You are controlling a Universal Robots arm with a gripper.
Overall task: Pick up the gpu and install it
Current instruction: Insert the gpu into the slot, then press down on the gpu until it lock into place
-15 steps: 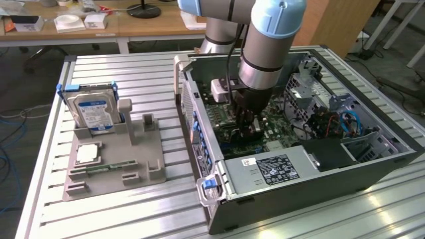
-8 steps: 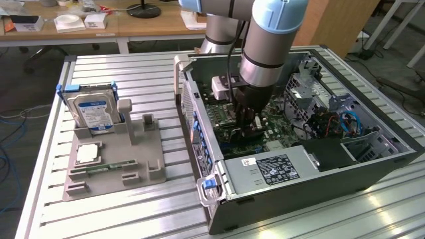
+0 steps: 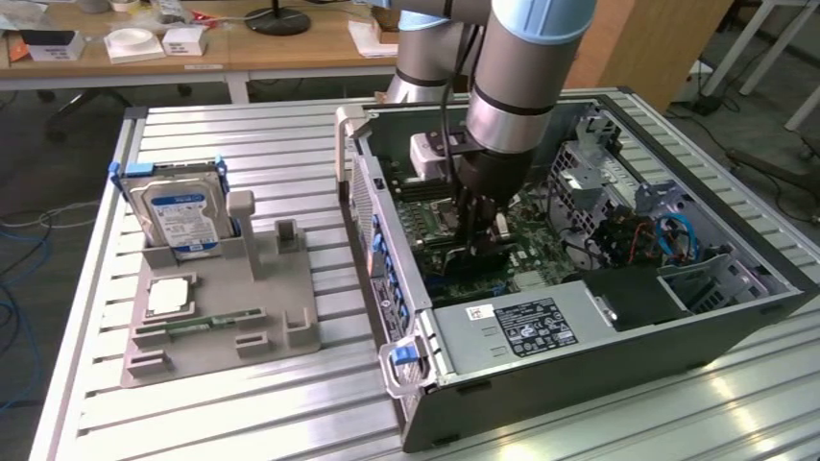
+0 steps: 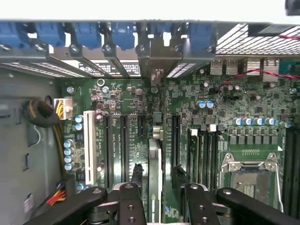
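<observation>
An open grey steel computer case (image 3: pixel 602 355) lies on a ribbed aluminium table (image 3: pixel 230 413), green motherboard (image 4: pixel 131 136) exposed. The gripper (image 4: pixel 154 190), black fingers (image 4: pixel 129 197) spread, straddles the gpu (image 4: pixel 153 173) standing edge-on in a slot, without clamping it. Its label cannot be read.
</observation>
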